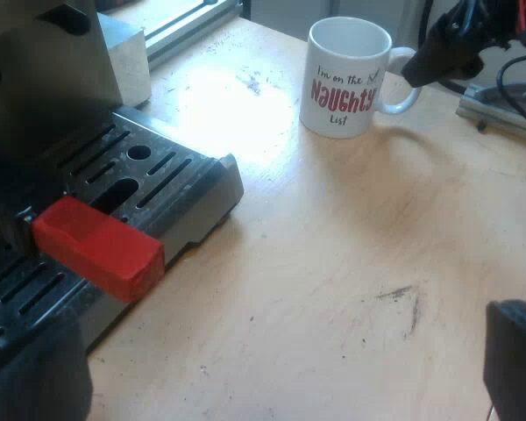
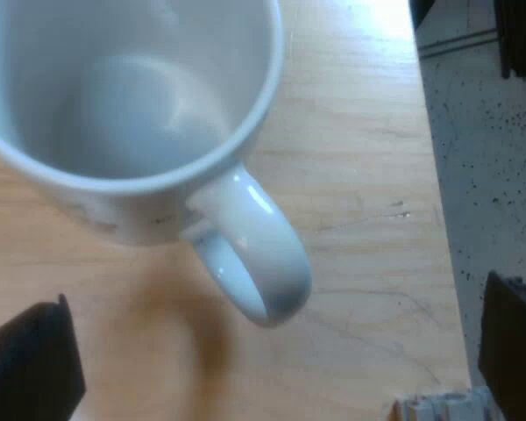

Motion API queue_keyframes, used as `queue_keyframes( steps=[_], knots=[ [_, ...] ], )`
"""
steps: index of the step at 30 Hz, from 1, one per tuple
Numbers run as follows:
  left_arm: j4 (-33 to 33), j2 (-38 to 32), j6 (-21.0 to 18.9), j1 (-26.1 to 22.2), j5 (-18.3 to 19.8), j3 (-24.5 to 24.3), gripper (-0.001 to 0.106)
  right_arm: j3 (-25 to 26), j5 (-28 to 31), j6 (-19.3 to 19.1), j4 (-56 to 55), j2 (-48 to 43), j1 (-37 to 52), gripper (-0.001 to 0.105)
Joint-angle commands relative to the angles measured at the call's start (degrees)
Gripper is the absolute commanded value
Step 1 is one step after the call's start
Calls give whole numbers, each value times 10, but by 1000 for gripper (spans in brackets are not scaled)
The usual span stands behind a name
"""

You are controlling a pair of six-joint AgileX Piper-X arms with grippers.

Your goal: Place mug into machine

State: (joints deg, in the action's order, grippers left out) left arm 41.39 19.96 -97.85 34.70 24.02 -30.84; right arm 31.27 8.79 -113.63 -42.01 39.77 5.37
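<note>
A white mug (image 1: 346, 77) with red "Naughty List" lettering stands upright on the wooden table (image 1: 333, 263), a good way off from the espresso machine's slotted drip tray (image 1: 171, 175). The red end of the holder's handle (image 1: 96, 247) sticks out over that tray. My left gripper (image 1: 276, 386) is open, low over bare table beside the tray. My right gripper (image 1: 443, 53) is at the mug's handle. Seen from above, the mug (image 2: 131, 96) is empty. Its handle (image 2: 254, 254) lies between the widely spread fingers of my open right gripper (image 2: 272, 368), and neither finger touches it.
A grey block (image 1: 123, 54) stands beside the machine, and an aluminium rail (image 1: 193, 17) runs behind it. A metal bracket (image 1: 500, 107) lies beyond the mug. Close to the mug's handle the table ends, with speckled floor (image 2: 482, 149) below.
</note>
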Motion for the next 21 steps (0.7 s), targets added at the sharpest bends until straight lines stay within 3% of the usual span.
queue_keyframes(
  steps=[1,9,14,21],
  knots=[
    [-11,0,-8,3,5,-4,93,2,-6,-8,31,30,17,94],
    [-11,0,-8,3,5,-4,93,2,-138,-41,80,106,109,94],
    [-11,0,-8,3,5,-4,93,2,-182,-72,120,146,118,94],
    [-11,0,-8,3,5,-4,93,2,-280,-72,165,200,118,94]
  ],
)
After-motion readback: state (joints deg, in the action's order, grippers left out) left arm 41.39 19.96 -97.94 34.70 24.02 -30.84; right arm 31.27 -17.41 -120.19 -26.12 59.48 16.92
